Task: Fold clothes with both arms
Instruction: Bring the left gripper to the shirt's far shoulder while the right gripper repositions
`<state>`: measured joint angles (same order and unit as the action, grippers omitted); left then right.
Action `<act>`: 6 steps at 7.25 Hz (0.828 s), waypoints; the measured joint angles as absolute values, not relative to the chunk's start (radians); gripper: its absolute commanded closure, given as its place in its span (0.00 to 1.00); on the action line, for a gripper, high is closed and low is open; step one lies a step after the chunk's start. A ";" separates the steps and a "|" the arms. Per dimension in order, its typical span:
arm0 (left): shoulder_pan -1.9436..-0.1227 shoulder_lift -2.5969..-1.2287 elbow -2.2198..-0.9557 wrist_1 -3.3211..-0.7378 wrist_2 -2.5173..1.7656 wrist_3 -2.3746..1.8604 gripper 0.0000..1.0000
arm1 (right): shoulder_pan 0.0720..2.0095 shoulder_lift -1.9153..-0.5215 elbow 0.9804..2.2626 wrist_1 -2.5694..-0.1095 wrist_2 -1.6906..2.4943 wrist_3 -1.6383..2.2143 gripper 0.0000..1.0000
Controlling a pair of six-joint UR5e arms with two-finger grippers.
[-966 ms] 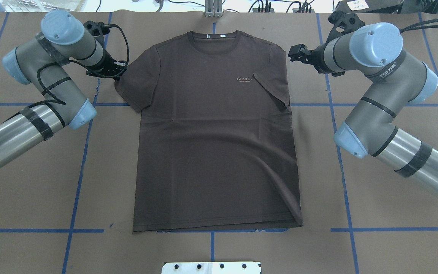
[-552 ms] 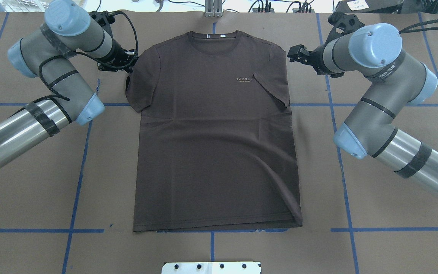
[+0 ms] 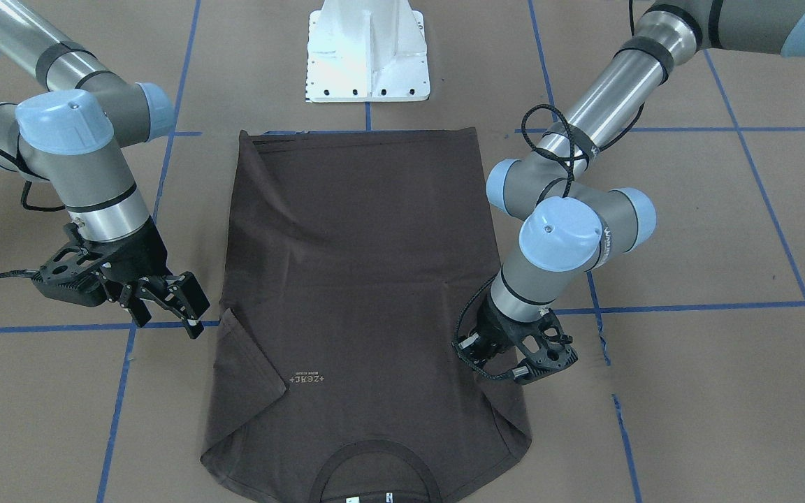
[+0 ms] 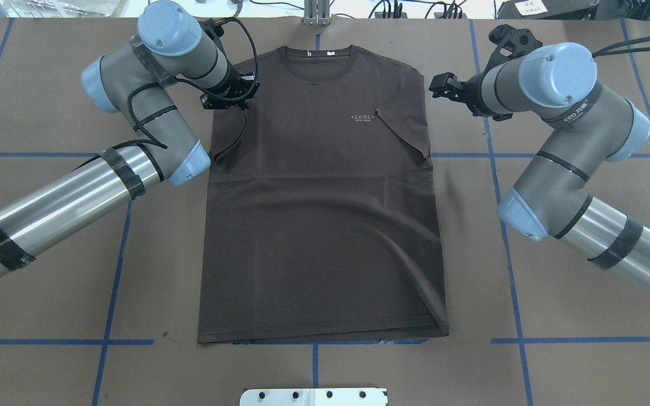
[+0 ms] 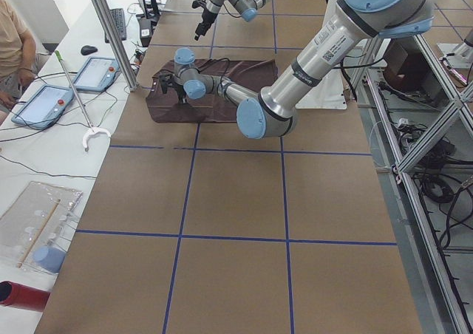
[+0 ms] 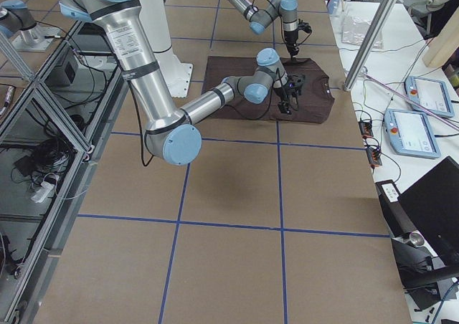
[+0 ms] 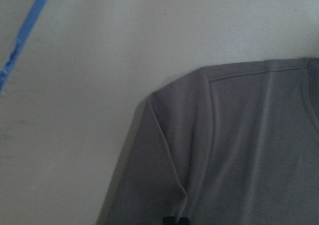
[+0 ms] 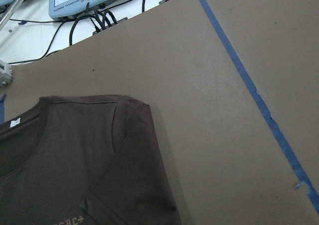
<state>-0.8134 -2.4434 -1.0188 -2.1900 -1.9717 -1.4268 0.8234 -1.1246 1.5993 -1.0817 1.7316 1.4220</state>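
Just ahead of the white metal base block (image 4: pixel 313 396), the dark brown short-sleeved T-shirt (image 4: pixel 313 237) lies flat and chest up on the brown paper-covered table (image 4: pixel 556 372), which is crossed by blue tape lines (image 4: pixel 112 282). Its hem is nearest the robot. Farther up, the sleeve on the robot's right (image 4: pixel 401 132) is folded inward onto the chest, its corner just beside the small pale chest lettering (image 4: pixel 363 117). On the other side, the left gripper (image 4: pixel 233 99) is pressed together on the left sleeve's fabric, holding it in over the shoulder. The right gripper (image 3: pixel 170 321) hovers with fingers spread above bare table, just beside the right shoulder and clear of the cloth. Farthest away is the ribbed round collar (image 4: pixel 318 83) with small white neck tags (image 4: pixel 319 53).
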 measured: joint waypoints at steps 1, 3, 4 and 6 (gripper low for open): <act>-0.812 -2.450 -0.999 -2.214 -1.964 -1.428 0.40 | 0.823 -1.125 1.599 -1.081 1.733 1.421 0.00; -0.810 -2.437 -1.011 -2.242 -1.959 -1.430 0.28 | 0.824 -1.134 1.608 -1.041 1.763 1.413 0.00; -0.807 -2.399 -1.081 -2.247 -1.959 -1.438 0.28 | 0.825 -1.148 1.617 -0.992 1.815 1.413 0.00; -0.769 -2.271 -1.318 -2.244 -1.963 -1.499 0.27 | 0.796 -1.230 1.715 -0.967 1.872 1.456 0.00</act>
